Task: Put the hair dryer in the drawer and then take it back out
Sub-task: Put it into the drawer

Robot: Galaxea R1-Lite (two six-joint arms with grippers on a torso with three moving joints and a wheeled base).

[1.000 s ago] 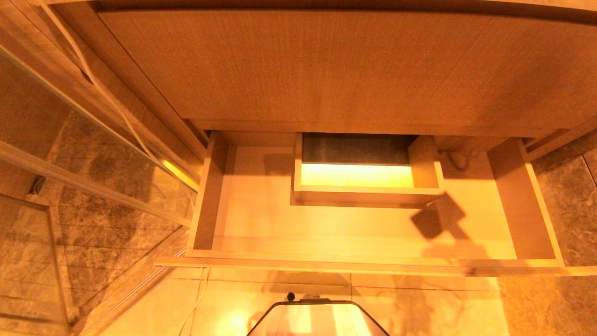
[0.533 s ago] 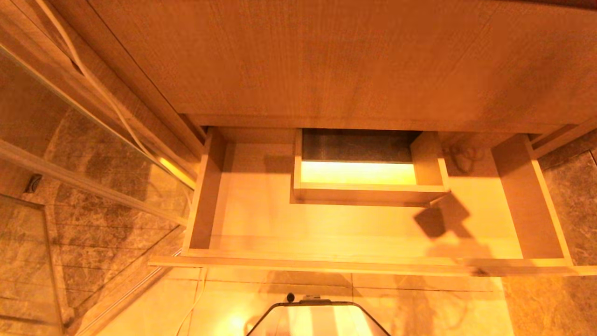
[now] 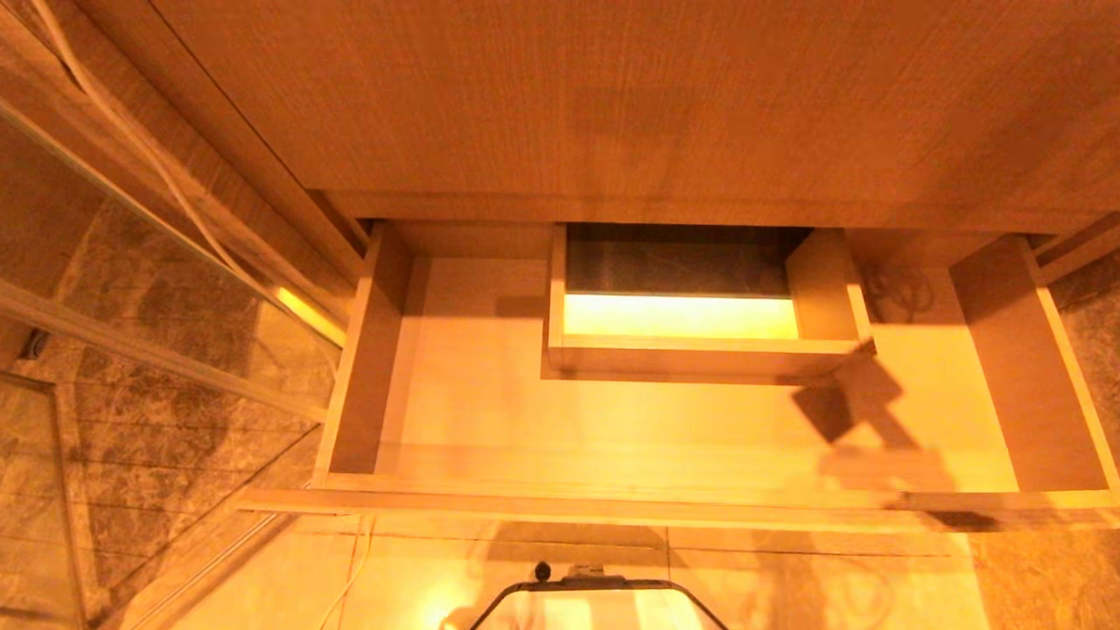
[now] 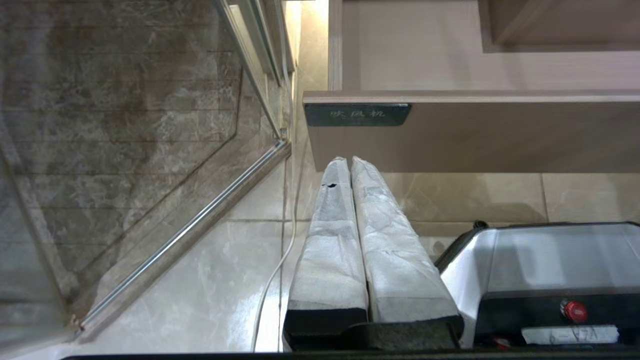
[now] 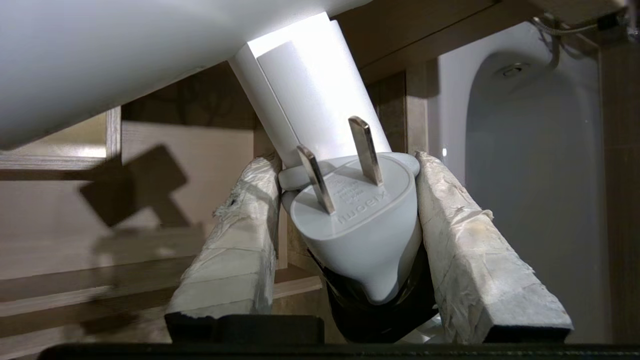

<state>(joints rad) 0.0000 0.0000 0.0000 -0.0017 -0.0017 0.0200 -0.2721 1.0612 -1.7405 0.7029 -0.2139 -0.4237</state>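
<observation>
The drawer (image 3: 612,503) stands pulled out below the wood countertop (image 3: 612,105), and its pale floor (image 3: 542,420) is bare around the boxed cut-out (image 3: 691,350). In the right wrist view my right gripper (image 5: 345,160) is shut on the hair dryer (image 5: 310,90), its padded fingers (image 5: 235,240) clamping the white plug (image 5: 360,220) and black-tied cord at the handle's end. The dryer hangs above the drawer's right part and casts a shadow (image 3: 853,407) there. It is out of the head view. My left gripper (image 4: 348,161) is shut and empty, parked low before the drawer front (image 4: 475,135).
A glass shower partition with a metal rail (image 4: 190,225) runs along the left. A white cable (image 4: 280,260) trails over the floor tiles. My base (image 3: 599,604) sits just before the drawer front. A loop of wire (image 3: 897,289) lies at the drawer's back right.
The whole head view has shifted: the drawer now looks larger and closer, so the camera moved. The dryer's shadow keeps its place in the drawer.
</observation>
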